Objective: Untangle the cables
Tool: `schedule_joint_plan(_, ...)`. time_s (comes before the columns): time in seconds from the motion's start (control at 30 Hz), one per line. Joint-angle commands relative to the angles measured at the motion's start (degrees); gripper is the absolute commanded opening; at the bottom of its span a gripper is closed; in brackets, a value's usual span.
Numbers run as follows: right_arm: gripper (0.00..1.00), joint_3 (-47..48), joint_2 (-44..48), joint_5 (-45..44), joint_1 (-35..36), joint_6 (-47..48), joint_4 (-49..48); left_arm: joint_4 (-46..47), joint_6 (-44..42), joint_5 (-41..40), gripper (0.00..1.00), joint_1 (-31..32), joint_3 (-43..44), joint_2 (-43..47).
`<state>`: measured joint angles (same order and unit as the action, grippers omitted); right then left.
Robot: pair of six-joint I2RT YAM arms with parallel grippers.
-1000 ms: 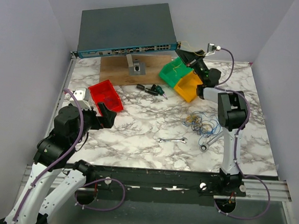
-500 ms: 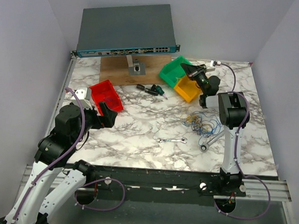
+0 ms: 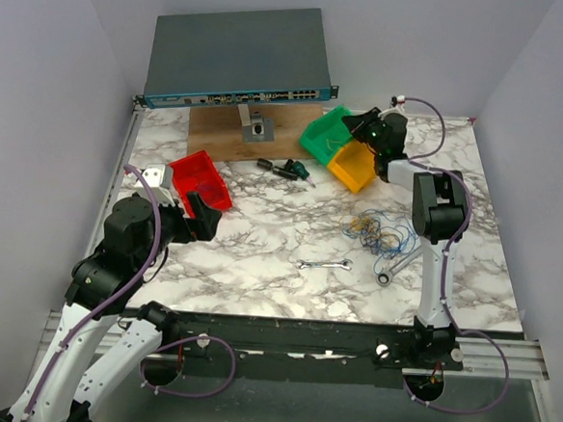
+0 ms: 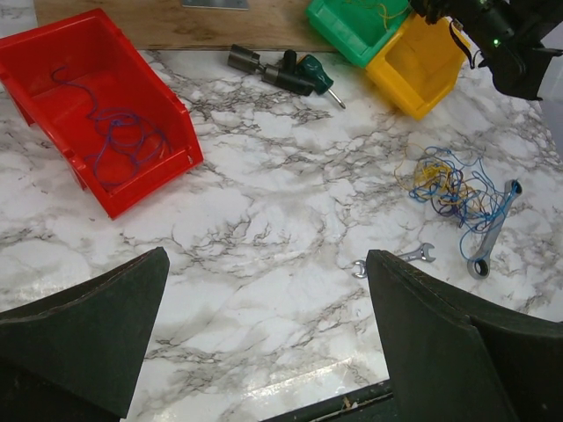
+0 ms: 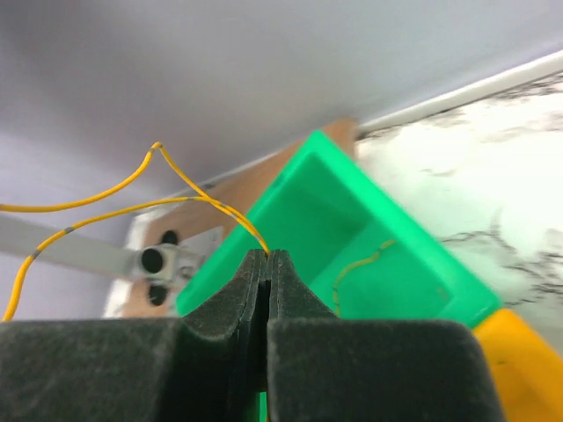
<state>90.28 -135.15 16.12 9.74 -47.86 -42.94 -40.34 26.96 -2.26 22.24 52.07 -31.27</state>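
Right wrist: jaws pinch yellow cable (image 5: 185, 173) over green bin (image 5: 352, 220); left jaws spread wide

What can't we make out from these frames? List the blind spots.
- Right wrist: the yellow wire pinched in the right gripper runs off the left edge, so its far end is unseen.
- Top external: that wire is too thin to see in full, and the right arm covers part of the green bin.
- Left wrist and top external: the tangle is too fine to count strands or crossings.
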Motion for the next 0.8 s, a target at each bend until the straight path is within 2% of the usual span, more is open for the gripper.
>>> schedule_joint_plan(0.0, 0.01, 7.3, 1.4, -10.3, 1.8, 14.9, 22.0, 1.0, -0.6, 1.8, 0.99, -0.2, 0.8, -0.3)
schedule_joint_plan(0.13, 0.01, 13.3, -2.3, -16.7, 4.1, 19.2, 32.6, 1.3, -0.1, 2.3, 0.99, -0.3, 0.7, -0.2)
schedule_joint_plan(0.33, 0.01, 15.4, -2.9, -27.9, 7.4, 24.3, 42.5, 1.5, 0.7, 4.6, 0.99, -0.2, 0.3, 0.1)
schedule_joint_plan(0.43, 0.01, 16.4, -2.8, -28.5, 7.7, 24.0, 50.6, 1.5, 0.7, 4.4, 0.98, -0.2, 0.3, 0.2)
schedule_joint_plan(0.77, 0.01, 11.8, 3.1, -39.9, 8.0, 21.9, 66.5, 0.2, 0.6, 4.6, 0.99, -0.2, 1.0, -0.4)
